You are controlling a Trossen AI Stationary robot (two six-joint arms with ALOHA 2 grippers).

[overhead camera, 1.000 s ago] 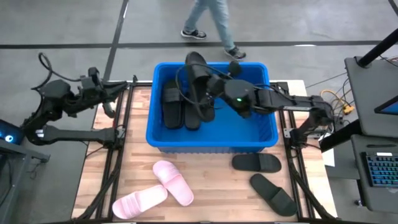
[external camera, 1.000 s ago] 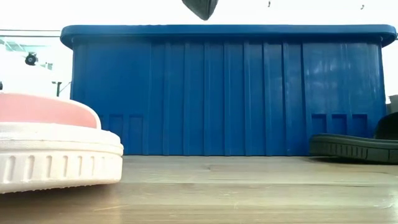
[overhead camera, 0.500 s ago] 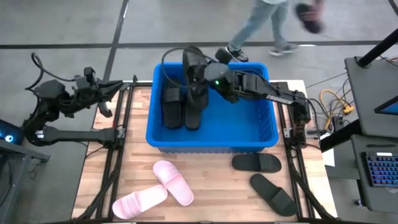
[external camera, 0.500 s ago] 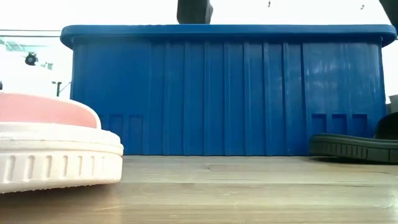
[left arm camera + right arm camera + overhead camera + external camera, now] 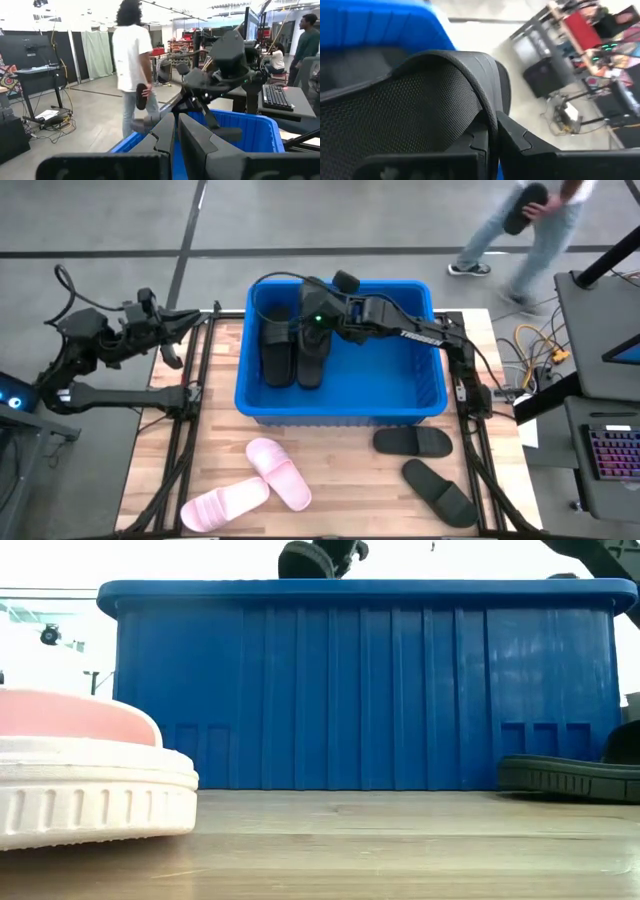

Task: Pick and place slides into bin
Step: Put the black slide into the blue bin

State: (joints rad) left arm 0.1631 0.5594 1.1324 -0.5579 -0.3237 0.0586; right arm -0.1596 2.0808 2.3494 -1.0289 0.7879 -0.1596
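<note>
The black foam slip-on slide with the wide mesh-textured strap is hanging over the far left part of the large bright blue ribbed plastic bin, with the right pincer clamped on its strap. Two more black foam slides are already lying inside the bin, directly below the carried one.

The risk, as I judge it, is at the bin's far rim: the held slide is sitting close to that edge, so a release while it is tilting outward could send it over the wall onto the floor. Dropping it onto the side-by-side pair could also make it bounce or prop up against the wall.

Outside the bin, two pale pink foam slides and two black foam slides are waiting on the wooden worktop near its front wall.

The left pincer is idling left of the bin, its fingers nearly together and gripping nothing.
</note>
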